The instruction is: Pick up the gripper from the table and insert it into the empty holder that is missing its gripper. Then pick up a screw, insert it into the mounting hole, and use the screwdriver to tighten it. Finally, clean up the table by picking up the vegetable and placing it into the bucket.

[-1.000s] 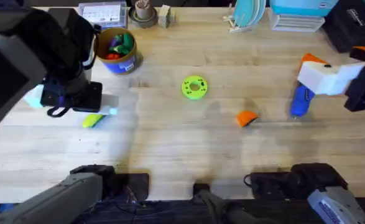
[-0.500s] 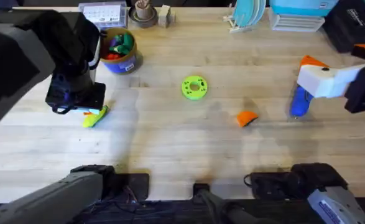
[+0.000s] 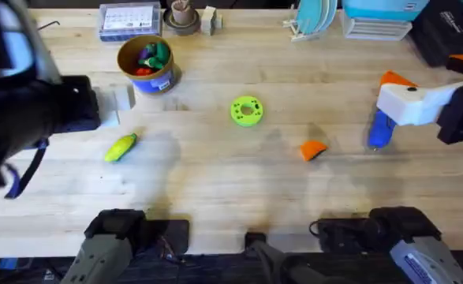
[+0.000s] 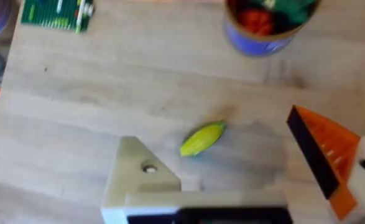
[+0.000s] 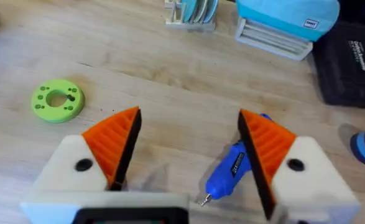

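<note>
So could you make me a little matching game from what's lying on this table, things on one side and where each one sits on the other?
Things:
1. vegetable
2. screwdriver
3. orange piece
4. green ring-shaped disc

Places:
A. mid-table, between the bucket and the loose orange piece
B. under the open right gripper
C. table's left part, nearer the arm bases than the bucket
D. lying alone, between the disc and the blue tool

Pairs: 1-C, 2-B, 3-D, 4-A
</note>
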### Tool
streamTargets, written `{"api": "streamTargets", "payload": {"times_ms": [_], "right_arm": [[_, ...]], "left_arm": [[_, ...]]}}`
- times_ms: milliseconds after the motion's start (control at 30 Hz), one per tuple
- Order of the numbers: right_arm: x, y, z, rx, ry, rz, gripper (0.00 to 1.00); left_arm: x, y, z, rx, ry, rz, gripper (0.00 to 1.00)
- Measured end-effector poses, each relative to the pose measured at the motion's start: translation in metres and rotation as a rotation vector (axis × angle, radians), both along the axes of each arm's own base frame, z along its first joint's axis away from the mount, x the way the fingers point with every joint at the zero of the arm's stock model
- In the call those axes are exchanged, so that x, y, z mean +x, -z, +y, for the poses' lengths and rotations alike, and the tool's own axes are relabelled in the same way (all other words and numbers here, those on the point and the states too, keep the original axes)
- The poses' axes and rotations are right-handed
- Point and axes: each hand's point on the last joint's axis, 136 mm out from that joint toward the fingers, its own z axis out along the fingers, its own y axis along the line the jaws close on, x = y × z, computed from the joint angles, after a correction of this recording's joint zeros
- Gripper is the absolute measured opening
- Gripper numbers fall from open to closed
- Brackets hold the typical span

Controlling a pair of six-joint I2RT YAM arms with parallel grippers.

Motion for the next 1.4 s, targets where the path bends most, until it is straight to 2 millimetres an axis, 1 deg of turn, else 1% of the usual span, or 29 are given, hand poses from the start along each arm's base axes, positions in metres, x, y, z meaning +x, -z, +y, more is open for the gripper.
{"api": "streamTargets", "payload": {"times_ms": [33, 133, 167, 200, 233, 267, 300, 367, 400, 500, 533, 600, 700, 733, 767, 900, 1067, 1167, 1267, 1400], "right_arm": [[0.000, 0.000, 0.000, 0.000, 0.000, 0.000, 0.993], [0.000, 0.000, 0.000, 0.000, -0.001, 0.000, 0.993], [0.000, 0.000, 0.000, 0.000, 0.000, 0.000, 0.992], [0.000, 0.000, 0.000, 0.000, 0.000, 0.000, 0.992], [0.000, 0.000, 0.000, 0.000, 0.000, 0.000, 0.993], [0.000, 0.000, 0.000, -0.001, 0.000, 0.001, 0.994], [0.000, 0.000, 0.000, -0.001, -0.001, 0.002, 0.994], [-0.001, 0.003, 0.000, -0.001, -0.001, 0.012, 0.994], [-0.002, 0.004, 0.000, -0.001, 0.000, 0.018, 0.994], [-0.005, 0.008, 0.000, -0.001, 0.000, 0.038, 0.994], [-0.006, 0.009, 0.000, -0.001, -0.001, 0.044, 0.994], [-0.007, 0.012, 0.000, -0.001, -0.001, 0.058, 0.994], [-0.011, 0.018, 0.000, -0.001, -0.001, 0.087, 0.994], [-0.013, 0.021, 0.000, -0.001, -0.001, 0.101, 0.994], [-0.015, 0.024, 0.000, -0.001, 0.000, 0.114, 0.994], [-0.026, 0.038, 0.000, -0.002, -0.001, 0.188, 0.994], [-0.046, 0.058, 0.000, -0.005, -0.003, 0.302, 0.994], [-0.060, 0.070, 0.000, -0.007, -0.004, 0.379, 0.994], [-0.073, 0.080, 0.000, -0.008, -0.005, 0.445, 0.994], [-0.074, 0.081, 0.000, -0.008, -0.005, 0.448, 0.993]], "left_arm": [[0.002, -0.014, -0.006, -0.027, 0.024, -0.083, 0.989], [0.002, -0.053, -0.021, -0.083, 0.094, -0.289, 0.995], [0.000, -0.064, -0.026, -0.100, 0.119, -0.347, 0.951], [-0.002, -0.074, -0.029, -0.112, 0.135, -0.394, 0.843], [-0.005, -0.082, -0.032, -0.120, 0.153, -0.430, 0.691], [-0.008, -0.088, -0.035, -0.124, 0.168, -0.456, 0.518], [-0.010, -0.090, -0.037, -0.131, 0.180, -0.469, 0.380], [-0.013, -0.093, -0.040, -0.140, 0.195, -0.482, 0.063], [-0.013, -0.093, -0.041, -0.147, 0.201, -0.483, 0.020], [-0.013, -0.093, -0.047, -0.168, 0.228, -0.481, 0.004], [-0.013, -0.093, -0.049, -0.175, 0.239, -0.481, 0.016], [-0.013, -0.093, -0.053, -0.190, 0.257, -0.480, 0.306], [-0.013, -0.093, -0.057, -0.203, 0.274, -0.480, 0.801], [-0.013, -0.093, -0.058, -0.208, 0.276, -0.481, 0.935], [-0.013, -0.094, -0.059, -0.213, 0.280, -0.484, 0.977], [-0.010, -0.103, -0.067, -0.236, 0.324, -0.521, 0.994], [-0.009, -0.123, -0.088, -0.290, 0.444, -0.592, 0.993], [-0.010, -0.132, -0.097, -0.308, 0.495, -0.625, 0.993], [-0.011, -0.131, -0.101, -0.323, 0.518, -0.619, 0.993], [-0.013, -0.130, -0.105, -0.337, 0.540, -0.611, 0.993]]}}
